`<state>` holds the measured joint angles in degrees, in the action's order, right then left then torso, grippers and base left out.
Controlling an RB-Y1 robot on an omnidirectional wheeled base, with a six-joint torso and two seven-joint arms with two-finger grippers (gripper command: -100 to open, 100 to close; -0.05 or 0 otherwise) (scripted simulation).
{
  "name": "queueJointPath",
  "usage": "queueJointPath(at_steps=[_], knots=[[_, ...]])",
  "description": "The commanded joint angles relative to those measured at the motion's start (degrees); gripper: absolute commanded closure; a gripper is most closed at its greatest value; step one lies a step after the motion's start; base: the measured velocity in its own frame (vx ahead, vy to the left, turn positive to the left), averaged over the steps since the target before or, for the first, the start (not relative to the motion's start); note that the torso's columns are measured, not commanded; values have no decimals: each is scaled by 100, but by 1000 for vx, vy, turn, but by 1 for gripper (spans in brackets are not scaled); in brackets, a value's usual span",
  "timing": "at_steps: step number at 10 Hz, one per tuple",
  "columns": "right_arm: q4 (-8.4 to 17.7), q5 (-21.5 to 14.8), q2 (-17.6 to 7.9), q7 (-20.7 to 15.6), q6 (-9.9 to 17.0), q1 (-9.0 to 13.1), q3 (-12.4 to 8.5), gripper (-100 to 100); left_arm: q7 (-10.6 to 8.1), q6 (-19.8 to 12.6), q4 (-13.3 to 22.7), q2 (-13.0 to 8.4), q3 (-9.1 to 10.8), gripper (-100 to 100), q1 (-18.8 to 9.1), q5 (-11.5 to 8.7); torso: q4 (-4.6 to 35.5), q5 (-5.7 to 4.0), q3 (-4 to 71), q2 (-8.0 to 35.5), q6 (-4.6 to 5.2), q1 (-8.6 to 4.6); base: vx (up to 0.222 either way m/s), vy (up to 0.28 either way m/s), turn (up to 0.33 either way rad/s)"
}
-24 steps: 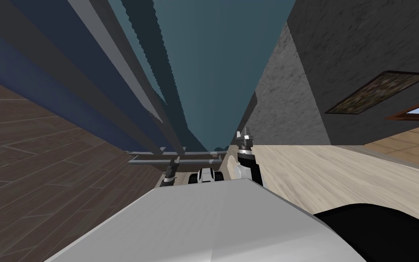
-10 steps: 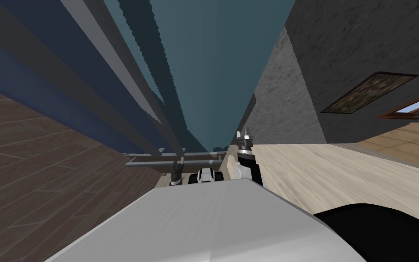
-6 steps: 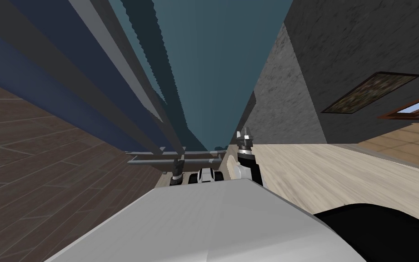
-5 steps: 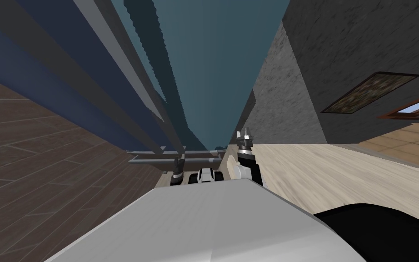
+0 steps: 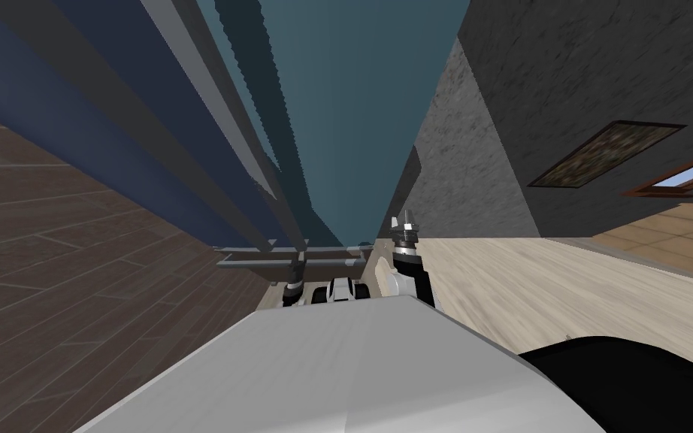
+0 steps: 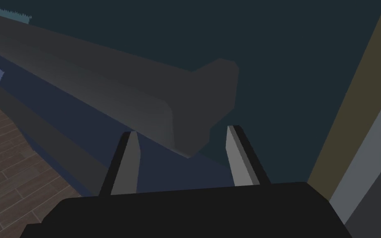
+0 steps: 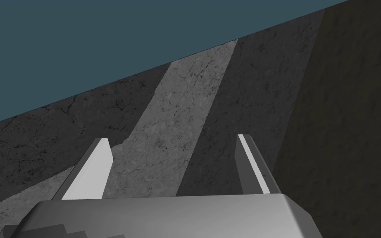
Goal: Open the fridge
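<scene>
The fridge (image 5: 337, 113) rises close in front of me, with a dark teal and blue front and long grey bar handles. In the head view my left gripper (image 5: 295, 267) reaches up to a grey bar handle (image 5: 262, 260) that crosses just above my chest. The left wrist view shows my left gripper (image 6: 181, 159) open, its fingertips (image 6: 129, 153) on either side of that handle's blocky end (image 6: 194, 124), which stands just beyond them, with no contact to be seen. My right gripper (image 5: 408, 223) is raised beside the fridge's right edge, and in its own view my right gripper (image 7: 171, 165) is open and holds nothing.
A rough grey wall (image 5: 473, 173) adjoins the fridge on the right and carries a framed picture (image 5: 600, 154) and a window (image 5: 683, 177). Dark wood planks (image 5: 74, 263) lie to the left, pale wood floor (image 5: 563, 286) to the right.
My left gripper has shifted right and forward, up to the grey bar handle. The whole head view has swung slightly. The right arm has stayed put.
</scene>
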<state>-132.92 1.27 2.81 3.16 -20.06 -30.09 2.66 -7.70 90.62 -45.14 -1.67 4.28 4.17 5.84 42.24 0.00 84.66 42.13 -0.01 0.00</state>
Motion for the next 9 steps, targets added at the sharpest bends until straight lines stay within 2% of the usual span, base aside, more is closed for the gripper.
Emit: queueJointPath(at_steps=[1, 2, 5, 6, 7, 9], knots=[[0, 0, 0, 0, 0, 0, 0, 0, 21, 312, 130, 28, -6, 100, 168, 31, 2, -1, 4, -6, 6, 1, 49, 6, -17], [0, 0, 0, 0, 0, 0, 0, 0, 29, 521, 221, 41, -8, 100, 292, 52, 6, -4, 4, -2, 4, 1, 73, 7, -27], [0, 0, 0, 0, 0, -1, 0, 0, 41, 835, 357, 62, -11, 100, 478, 83, 5, 0, -10, 18, 1, 0, 65, 9, -12], [0, 0, 0, 0, 0, 0, 0, 0, 47, 750, 304, 67, -17, 100, 456, 83, 7, -1, -15, 26, 1, -1, 5, 5, -12], [0, 0, 0, 0, 0, 0, 0, 0, 38, 525, 321, -78, -20, -100, 461, 75, 10, -1, -20, 33, 1, -1, 0, 0, 0], [0, 0, 0, 0, 0, 0, 0, 0, 22, 210, 346, -275, -29, -100, 454, 58, 6, 0, -12, 20, 0, 0, 0, 0, 0]])
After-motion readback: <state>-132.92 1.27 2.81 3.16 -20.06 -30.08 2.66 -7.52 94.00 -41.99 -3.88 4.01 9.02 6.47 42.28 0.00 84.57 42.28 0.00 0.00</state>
